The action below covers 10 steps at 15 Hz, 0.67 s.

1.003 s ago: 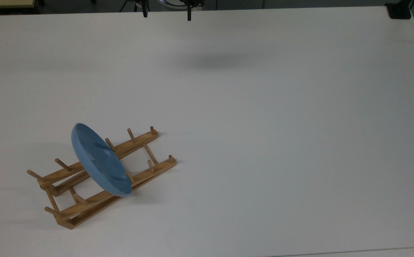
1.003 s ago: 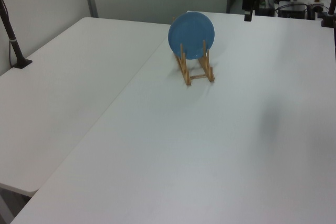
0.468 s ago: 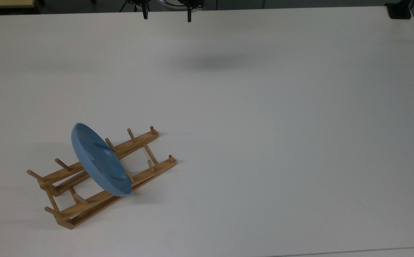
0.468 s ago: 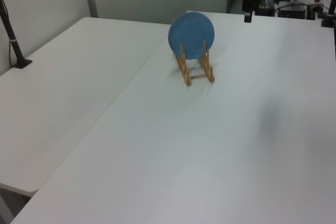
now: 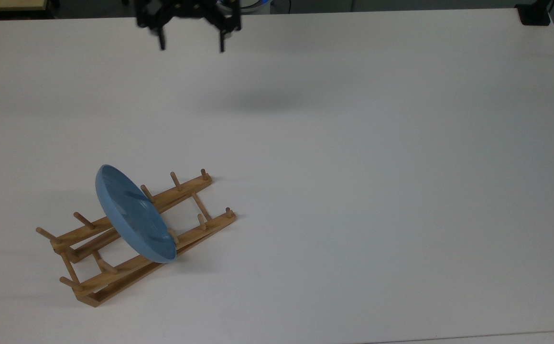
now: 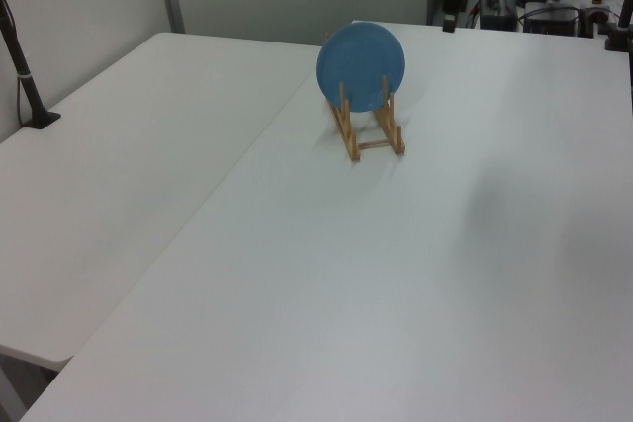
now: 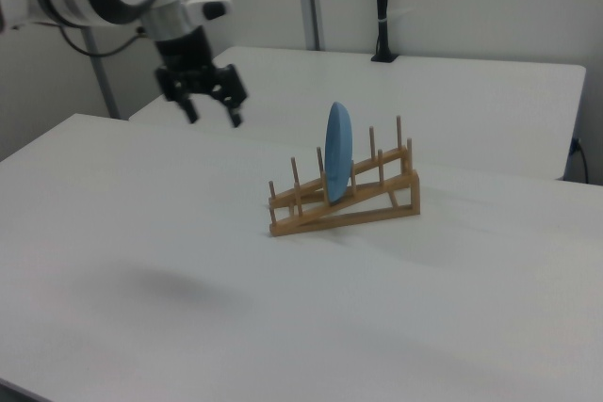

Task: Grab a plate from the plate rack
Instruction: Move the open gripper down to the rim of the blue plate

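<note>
A light-blue plate stands on edge, leaning between the pegs near the middle of the light-brown wooden plate rack, at the top view's lower left. From the left view I face the plate flat on, upright in the rack. In the right view the plate is edge-on in the sloping rack. My gripper hangs open and empty high above the table's far edge, well away from the plate. It hovers at the right view's left and to the right of the plate in the left view.
The rack rests on a wide white table, with a second white table butted against it. A black clamped post rises at the left view's left edge. A black block sits on the table's corner at the top view's upper right.
My gripper has moved toward the top view's left and come a little nearer the rack, and its shadow on the table shifted with it. Plate and rack have not moved.
</note>
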Motion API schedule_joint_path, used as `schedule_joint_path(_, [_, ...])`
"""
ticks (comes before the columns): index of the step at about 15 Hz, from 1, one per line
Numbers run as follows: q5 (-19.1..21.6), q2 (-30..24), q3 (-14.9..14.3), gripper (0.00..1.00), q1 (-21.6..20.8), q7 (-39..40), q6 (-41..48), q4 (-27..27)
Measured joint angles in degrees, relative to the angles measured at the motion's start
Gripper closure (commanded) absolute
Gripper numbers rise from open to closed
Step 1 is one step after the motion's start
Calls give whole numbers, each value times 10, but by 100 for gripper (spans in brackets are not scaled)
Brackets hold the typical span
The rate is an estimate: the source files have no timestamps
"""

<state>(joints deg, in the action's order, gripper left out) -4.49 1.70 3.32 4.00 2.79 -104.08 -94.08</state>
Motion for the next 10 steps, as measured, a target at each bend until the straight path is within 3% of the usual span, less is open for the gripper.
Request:
schedule_joint_path(7, [-106, 77, -2, 24, 59, 5, -236, 1])
schedule_joint_path(9, [-136, 104, -2, 37, 67, 5, -285, 1])
schedule_joint_path(10, [-152, 117, -2, 49, 69, 5, -303, 1])
